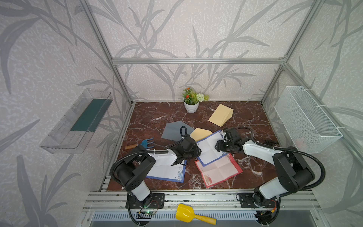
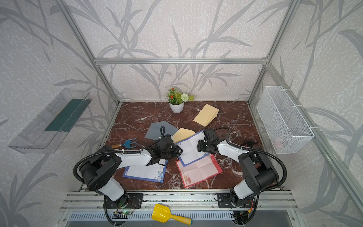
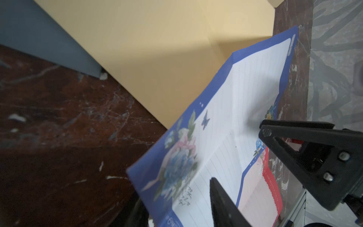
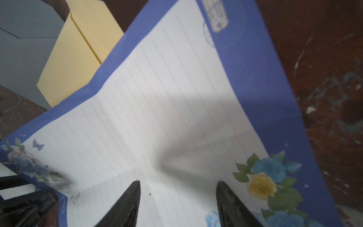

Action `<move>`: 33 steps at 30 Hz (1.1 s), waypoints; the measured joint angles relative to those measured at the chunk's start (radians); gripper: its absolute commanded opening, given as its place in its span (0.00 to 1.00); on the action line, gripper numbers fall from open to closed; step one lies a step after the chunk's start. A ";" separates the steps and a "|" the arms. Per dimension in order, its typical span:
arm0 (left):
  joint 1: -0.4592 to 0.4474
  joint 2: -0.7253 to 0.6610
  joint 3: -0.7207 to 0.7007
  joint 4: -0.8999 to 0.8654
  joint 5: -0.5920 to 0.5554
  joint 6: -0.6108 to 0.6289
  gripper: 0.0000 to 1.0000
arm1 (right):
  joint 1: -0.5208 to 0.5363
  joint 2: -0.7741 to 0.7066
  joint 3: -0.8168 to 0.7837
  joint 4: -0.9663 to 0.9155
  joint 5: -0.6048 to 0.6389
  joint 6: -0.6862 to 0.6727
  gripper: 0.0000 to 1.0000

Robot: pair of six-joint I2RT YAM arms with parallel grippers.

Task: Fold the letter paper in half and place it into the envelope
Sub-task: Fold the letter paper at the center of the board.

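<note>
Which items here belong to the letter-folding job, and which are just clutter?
Job: blue-bordered letter paper; near yellow envelope, likely.
Lying about: red-bordered paper; second blue paper; grey envelope; far yellow envelope; potted plant; rake; yellow scoop.
</note>
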 measured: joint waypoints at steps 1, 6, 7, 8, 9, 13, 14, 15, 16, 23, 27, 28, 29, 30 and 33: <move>0.000 0.000 -0.001 0.003 0.003 -0.002 0.42 | 0.000 0.000 0.000 0.000 0.000 0.000 0.62; 0.000 0.000 -0.001 0.013 0.019 -0.001 0.25 | 0.000 0.000 0.000 0.000 0.000 0.007 0.62; 0.000 0.000 -0.001 0.013 0.021 0.003 0.20 | 0.000 0.000 0.000 0.000 0.000 0.008 0.62; 0.000 0.000 0.000 0.011 0.023 0.002 0.16 | 0.000 0.000 0.000 0.000 0.000 0.008 0.62; 0.000 0.000 0.002 0.006 0.025 0.010 0.12 | 0.000 -0.001 0.000 0.000 0.000 0.008 0.62; 0.000 0.000 0.029 -0.037 0.038 0.037 0.09 | 0.000 -0.011 0.000 -0.001 0.000 0.006 0.63; 0.000 0.000 0.035 -0.040 0.040 0.042 0.09 | 0.000 -0.014 0.000 -0.001 0.000 0.006 0.63; 0.000 0.000 0.043 -0.043 0.042 0.047 0.09 | 0.000 -0.016 0.000 -0.001 0.000 0.006 0.64; 0.000 0.000 0.046 -0.045 0.044 0.051 0.09 | 0.000 -0.018 0.000 -0.001 0.000 0.006 0.64; 0.090 -0.045 0.149 -0.254 0.121 0.233 0.00 | -0.076 -0.151 0.050 -0.115 -0.038 -0.046 0.70; 0.150 -0.045 0.204 -0.354 0.170 0.339 0.00 | -0.172 -0.224 0.066 -0.161 -0.089 -0.082 0.73; 0.160 -0.040 0.218 -0.379 0.182 0.368 0.00 | -0.193 -0.233 0.066 -0.172 -0.100 -0.089 0.75; 0.170 -0.027 0.240 -0.409 0.200 0.401 0.00 | -0.220 -0.243 0.064 -0.188 -0.118 -0.101 0.76; 0.175 -0.018 0.253 -0.426 0.208 0.424 0.00 | -0.239 -0.247 0.061 -0.193 -0.129 -0.108 0.76; 0.183 0.026 0.306 -0.491 0.237 0.503 0.00 | -0.291 -0.253 0.044 -0.218 -0.179 -0.145 0.78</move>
